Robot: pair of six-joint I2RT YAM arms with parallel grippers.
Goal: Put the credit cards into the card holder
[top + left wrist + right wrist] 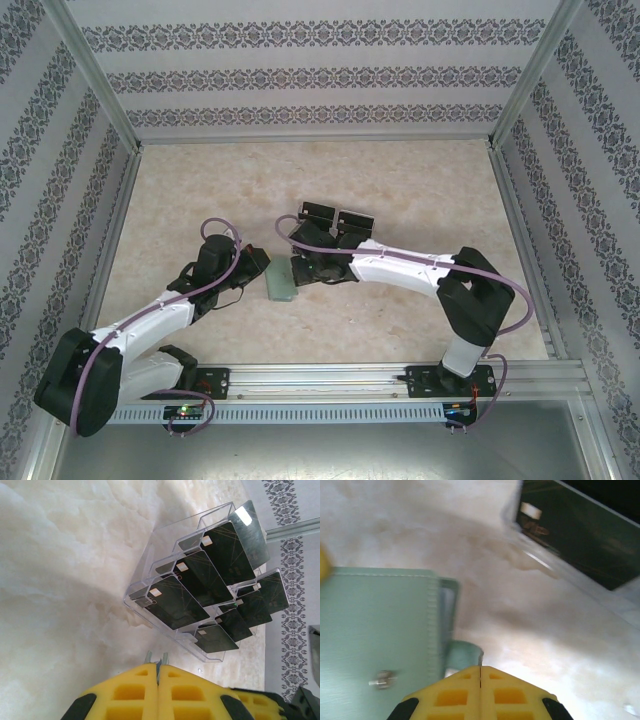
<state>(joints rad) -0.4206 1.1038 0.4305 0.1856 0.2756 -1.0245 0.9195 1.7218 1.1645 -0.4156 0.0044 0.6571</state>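
Right hand (480, 670), jaws together at the tab (465, 652) of the card holder (375, 625) (pinched or not, unclear), had it just leftward at mid-tabletop (420, 190), while the left hand (158, 669), also closed, faced the credit cards (177, 602) in the clear tray (137, 587).

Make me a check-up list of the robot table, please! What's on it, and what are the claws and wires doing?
Surface: pale marbled tabletop.
Job's things: black credit cards standing in a clear tray; grey-green card holder held up off the table between the grippers.
Clutter: nothing seen.
Grippers: left gripper shut, facing the tray; right gripper shut by the holder's tab, pinch unclear.
Cables: purple cables running along both arms.
Surroundings: patterned walls, metal frame.
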